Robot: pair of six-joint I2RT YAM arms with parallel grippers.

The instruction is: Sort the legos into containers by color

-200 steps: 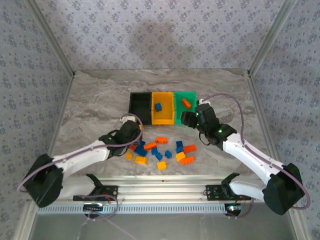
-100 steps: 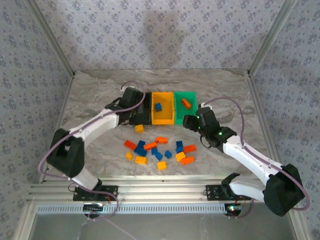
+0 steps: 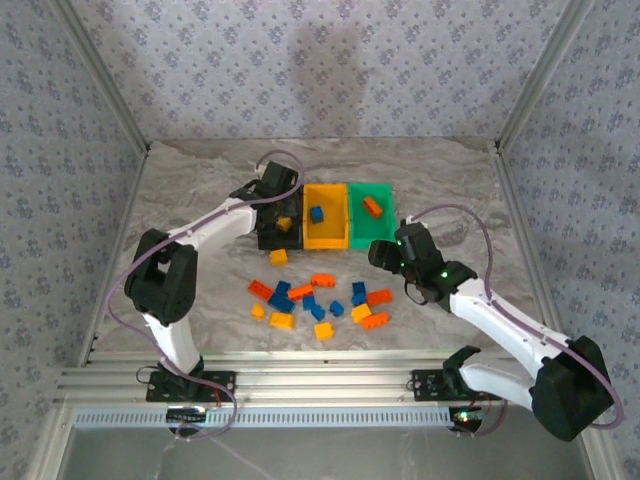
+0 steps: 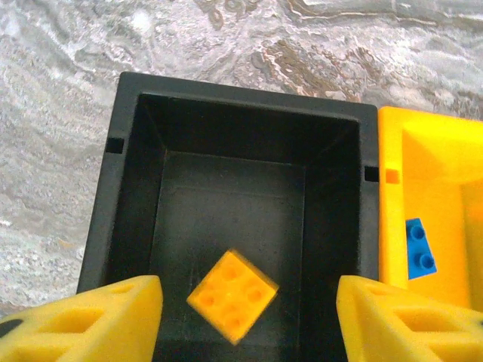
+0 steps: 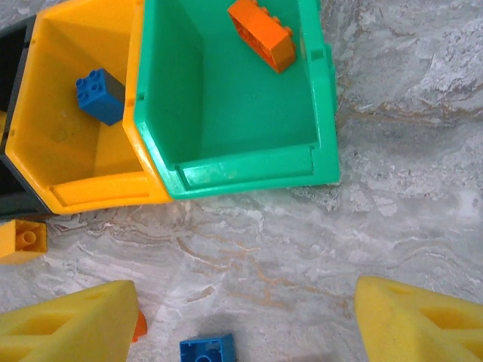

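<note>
My left gripper (image 4: 249,320) hangs open over the black container (image 4: 241,113), and a yellow lego (image 4: 232,292) lies loose on that bin's floor between and below the fingers. From above, the left gripper (image 3: 282,210) is over the black container (image 3: 265,240). The yellow container (image 3: 325,243) holds a blue lego (image 5: 98,96). An orange lego (image 5: 260,34) lies in the green container (image 5: 226,113). My right gripper (image 5: 245,324) is open and empty over bare table just in front of the green bin; a blue lego (image 5: 206,349) lies near its left finger.
Several yellow, orange and blue legos (image 3: 315,300) lie scattered on the marble table in front of the bins. One yellow lego (image 3: 278,257) sits alone just in front of the black bin. Patterned walls and metal rails enclose the table.
The left arm swung from the pile up to the black bin, opened, and the yellow lego dropped into it. The right gripper drew back slightly toward the pile.
</note>
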